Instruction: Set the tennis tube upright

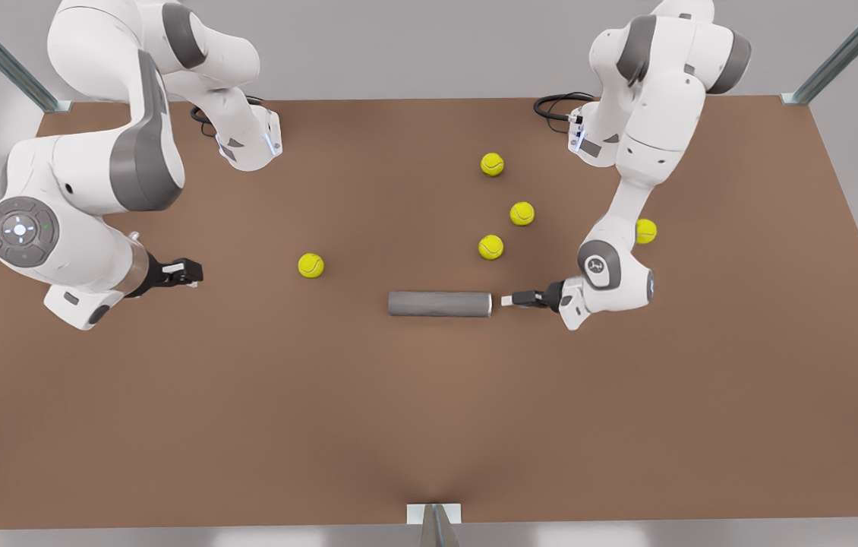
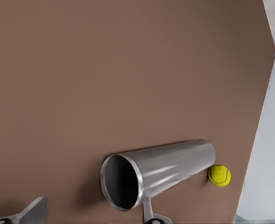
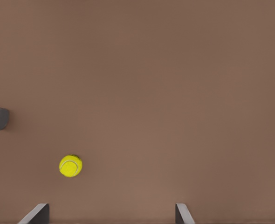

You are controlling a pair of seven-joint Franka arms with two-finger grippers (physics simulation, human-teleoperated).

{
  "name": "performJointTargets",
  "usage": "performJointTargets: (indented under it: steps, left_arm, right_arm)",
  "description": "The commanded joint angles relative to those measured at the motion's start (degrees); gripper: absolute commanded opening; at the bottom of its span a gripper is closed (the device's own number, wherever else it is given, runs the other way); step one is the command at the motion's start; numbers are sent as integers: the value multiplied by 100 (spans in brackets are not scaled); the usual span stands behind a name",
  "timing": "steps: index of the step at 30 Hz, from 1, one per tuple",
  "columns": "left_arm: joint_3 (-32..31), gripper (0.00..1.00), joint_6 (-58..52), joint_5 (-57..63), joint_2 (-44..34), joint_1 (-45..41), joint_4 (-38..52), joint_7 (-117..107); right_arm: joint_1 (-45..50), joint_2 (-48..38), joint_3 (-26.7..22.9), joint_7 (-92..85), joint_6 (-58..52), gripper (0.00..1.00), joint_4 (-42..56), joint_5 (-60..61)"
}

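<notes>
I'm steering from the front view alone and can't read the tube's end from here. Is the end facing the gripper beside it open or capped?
Observer: Open. The left wrist view looks straight into the tennis tube through its silvery rim. The inside is dark and looks hollow.
Operator: Are that gripper's fingers spread?
Observer: Yes, the left gripper is open. One fingertip is close beside the rim, but I cannot tell whether it touches.
Operator: And the other arm?
Observer: The right gripper waits open above the table, with one tennis ball ahead of it.
</notes>
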Motion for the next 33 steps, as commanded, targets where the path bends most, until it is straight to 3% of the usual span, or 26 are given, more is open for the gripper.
performJointTargets:
  steps: [1, 33]
  left_arm:
    - [-48, 100, 138, -100, -6, 1, 53, 1645]
    - [-875, 100, 94, -434, 610, -8, 694, 1091]
  right_arm:
    - [4, -9, 2, 601, -38, 100, 2, 9]
    - [-48, 0, 2, 610, -47, 100, -7, 18]
